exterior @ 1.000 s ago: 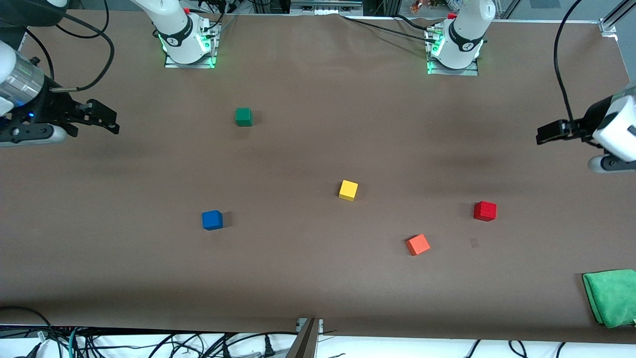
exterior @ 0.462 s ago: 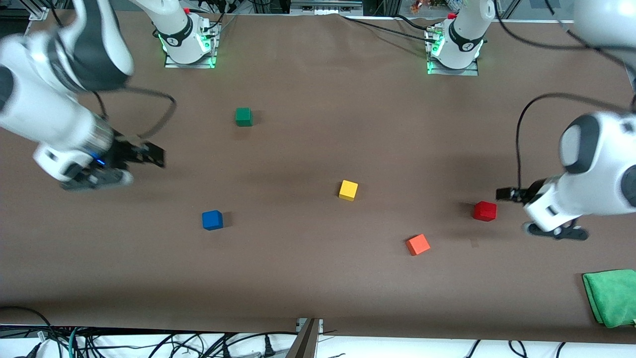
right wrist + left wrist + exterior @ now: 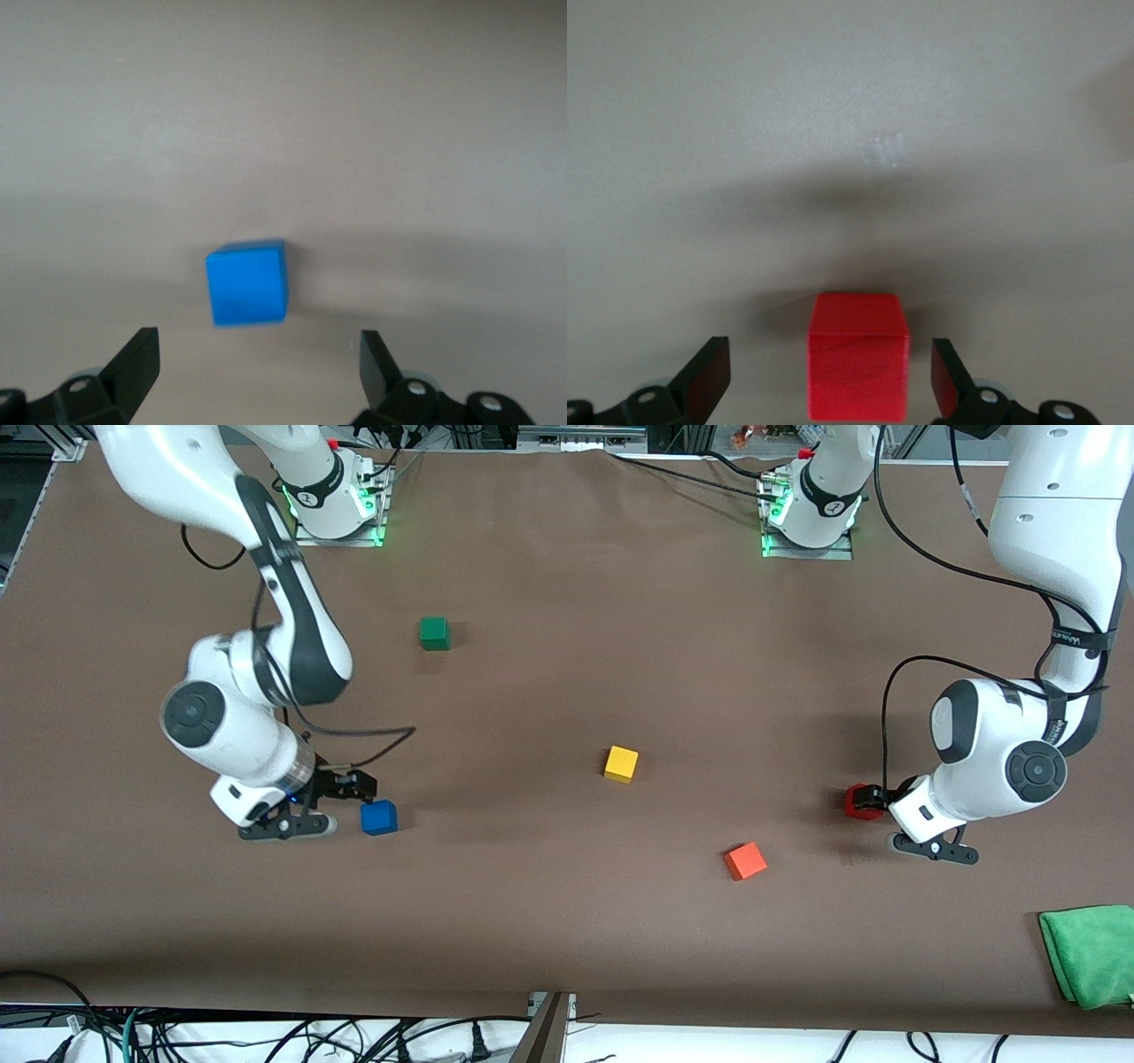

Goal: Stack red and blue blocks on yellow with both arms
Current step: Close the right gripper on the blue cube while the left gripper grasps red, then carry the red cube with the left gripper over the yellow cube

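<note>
Where front view hides it, red block (image 3: 858, 356) sits below fingertips (image 3: 709, 376).

Table cover (image 3: 567, 921): brown, matt, paper-like sheet, faintly grainy.
Red block (image 3: 858, 367): matt, smooth, painted look.
Blue block (image 3: 247, 282): matt, smooth, uniform colour.
Yellow block (image 3: 621, 763): matt, plain faces.
Orange-red cube (image 3: 745, 860): matt.
Green cube (image 3: 434, 633): matt.
Arm shells (image 3: 1019, 753): glossy white plastic, dark grey joint caps.
Left gripper (image 3: 833, 390): matt black fingers.
Right gripper (image 3: 257, 372): matt black fingers.
Green cloth (image 3: 1090, 954): soft, fuzzy fabric.
Base plates (image 3: 337, 536): bare metal.
</note>
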Controlling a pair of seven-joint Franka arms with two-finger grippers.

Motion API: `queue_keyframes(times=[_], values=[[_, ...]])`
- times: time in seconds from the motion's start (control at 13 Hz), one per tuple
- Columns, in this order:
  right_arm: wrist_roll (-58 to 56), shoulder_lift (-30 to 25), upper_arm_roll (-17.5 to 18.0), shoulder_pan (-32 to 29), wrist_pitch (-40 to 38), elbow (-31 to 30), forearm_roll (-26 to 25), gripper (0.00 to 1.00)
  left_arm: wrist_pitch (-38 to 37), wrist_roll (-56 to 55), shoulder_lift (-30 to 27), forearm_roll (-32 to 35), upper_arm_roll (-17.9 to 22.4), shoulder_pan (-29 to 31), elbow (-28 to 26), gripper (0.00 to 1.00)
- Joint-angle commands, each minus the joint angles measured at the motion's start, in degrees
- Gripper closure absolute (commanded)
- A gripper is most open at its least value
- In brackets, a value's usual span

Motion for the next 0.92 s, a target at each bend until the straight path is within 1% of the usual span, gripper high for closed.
queue_keyframes(times=[0.0, 0.08, 0.31, 0.38, 0.46, 0.54, 0.62, 0.69, 0.85], values=[[-2.1, 4.2, 0.1, 0.3, 3.5, 2.0, 0.8, 0.0, 2.9, 1.1, 0.2, 1.1, -0.4, 0.2, -1.6, 0.0], [-2.0, 5.1, 0.9, 0.4, 4.5, 2.0, 0.9, 0.01, 3.0, 1.1, 0.7, 1.1, -0.4, 0.3, -1.9, 0.0], [-1.3, 7.2, 1.1, 0.5, 7.0, 1.9, 1.1, 0.01, 3.0, 1.0, 0.9, 1.0, -0.4, 0.2, -3.0, 0.0], [-1.3, 7.4, 1.1, 0.5, 7.1, 1.8, 1.1, 0.02, 2.9, 1.0, 0.7, 1.0, -0.5, 0.2, -3.7, 0.13], [-1.3, 7.5, 1.1, 0.5, 7.1, 1.8, 1.1, 0.07, 2.4, 1.1, 0.5, 1.0, -0.6, 0.1, -3.9, 0.48], [-1.3, 7.5, 1.1, 0.5, 7.1, 1.7, 1.2, 0.16, 1.3, 1.1, 0.2, 1.0, -0.8, 0.1, -4.0, 0.8], [-1.2, 7.7, 1.1, 0.5, 7.1, 1.7, 1.2, 0.28, -0.4, 1.1, -0.2, 1.0, -1.0, 0.0, -3.4, 1.0], [-1.2, 7.7, 1.1, 0.5, 7.1, 1.7, 1.2, 0.41, -1.2, -0.1, -0.9, 0.5, -1.3, -0.5, -2.9, 1.0], [-1.6, 7.4, 1.1, 0.3, 6.6, 1.9, 1.2, 0.65, -2.4, -1.5, -1.9, 0.5, -3.7, -1.2, -1.1, 1.0]])
